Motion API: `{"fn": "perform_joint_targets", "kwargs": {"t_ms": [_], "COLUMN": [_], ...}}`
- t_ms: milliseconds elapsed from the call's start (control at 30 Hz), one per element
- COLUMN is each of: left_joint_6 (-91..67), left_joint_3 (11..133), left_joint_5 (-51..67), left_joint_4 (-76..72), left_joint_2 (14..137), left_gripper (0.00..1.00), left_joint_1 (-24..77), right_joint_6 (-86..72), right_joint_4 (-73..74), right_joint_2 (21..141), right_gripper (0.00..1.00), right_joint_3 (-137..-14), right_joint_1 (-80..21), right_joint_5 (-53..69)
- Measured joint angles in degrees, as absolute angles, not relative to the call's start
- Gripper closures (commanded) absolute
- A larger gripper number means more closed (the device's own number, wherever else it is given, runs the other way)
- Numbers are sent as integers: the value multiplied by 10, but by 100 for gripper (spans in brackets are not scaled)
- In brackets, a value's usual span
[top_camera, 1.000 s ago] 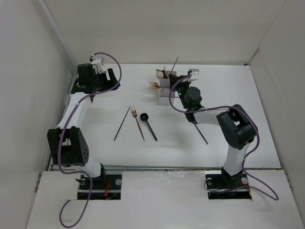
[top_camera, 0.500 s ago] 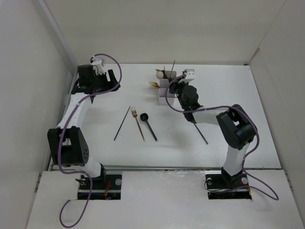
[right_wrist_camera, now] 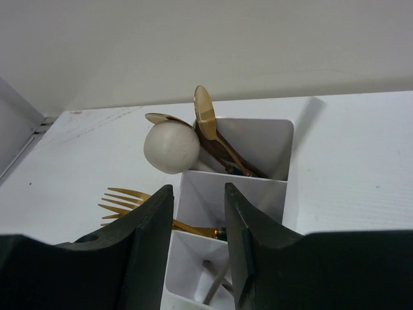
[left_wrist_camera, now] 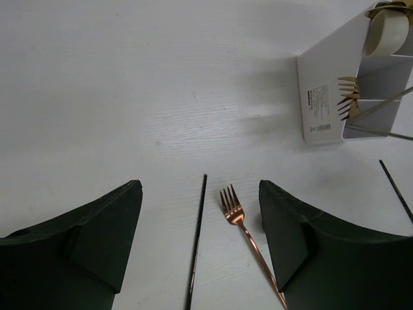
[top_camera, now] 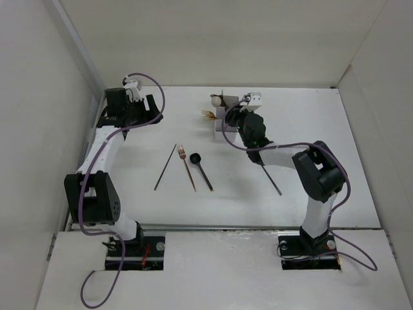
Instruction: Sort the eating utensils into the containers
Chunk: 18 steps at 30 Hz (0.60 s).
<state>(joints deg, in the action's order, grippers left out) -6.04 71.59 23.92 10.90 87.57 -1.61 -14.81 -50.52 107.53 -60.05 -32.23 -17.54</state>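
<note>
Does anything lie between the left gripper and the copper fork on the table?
Nothing visible does. The open left gripper looks down on the copper fork over bare table; a dark chopstick lies beside the fork, apart from it.

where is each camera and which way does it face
Top external: high behind, looking down on the table; left arm and right arm show.
Left wrist: low over the table, facing the copper fork; own fingers show.
Right wrist: above the white box, facing the far wall; own fingers show.
All three see the box.
</note>
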Motion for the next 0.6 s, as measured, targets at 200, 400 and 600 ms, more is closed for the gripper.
{"fn": "perform_joint_targets", "kwargs": {"t_ms": [200, 400, 600], "left_joint_6": [-60, -56, 8], "left_joint_3": [711, 704, 689], "left_joint_5": [239, 240, 256], "left_joint_4": [104, 102, 114], "left_joint_2": [875, 875, 875], "left_gripper": [30, 38, 38], "left_joint_1": [-16, -16, -16], "right_joint_6": [-147, -108, -44], "right_joint_4": [-506, -498, -439], "right_joint_2": [1075, 1046, 956], "right_gripper": [56, 50, 28], "right_joint_3": [-601, -601, -644], "right_joint_1": [-323, -335, -350], "right_joint_5": [-180, -191, -177]}}
